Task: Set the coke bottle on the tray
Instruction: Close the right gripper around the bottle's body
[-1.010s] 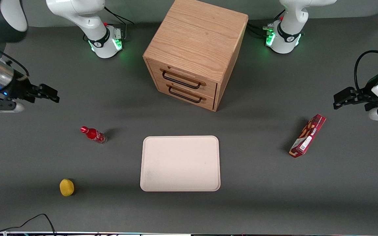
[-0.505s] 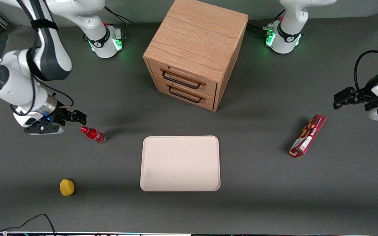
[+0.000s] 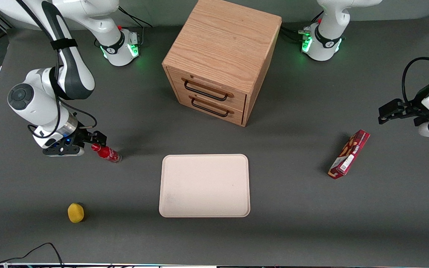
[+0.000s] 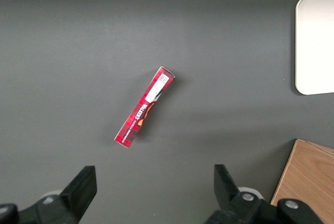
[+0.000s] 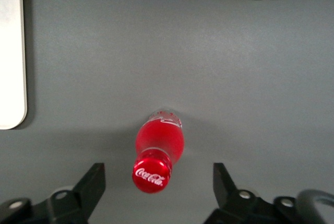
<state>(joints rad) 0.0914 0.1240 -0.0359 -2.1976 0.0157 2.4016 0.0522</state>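
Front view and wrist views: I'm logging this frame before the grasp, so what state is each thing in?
coke bottle: upright on the table, capped, ungripped.
gripper: open, fingers either side of the cap, not touching.
tray: flat, nothing on it.
drawer cabinet: both drawers shut.
snack box: closed.
lemon: whole, resting on the table.

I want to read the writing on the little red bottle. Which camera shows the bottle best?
The right wrist view: the coke bottle stands large there, its cap logo readable, between the fingers of the open gripper. The front view shows the bottle small, beside the gripper. The left wrist view does not show it.
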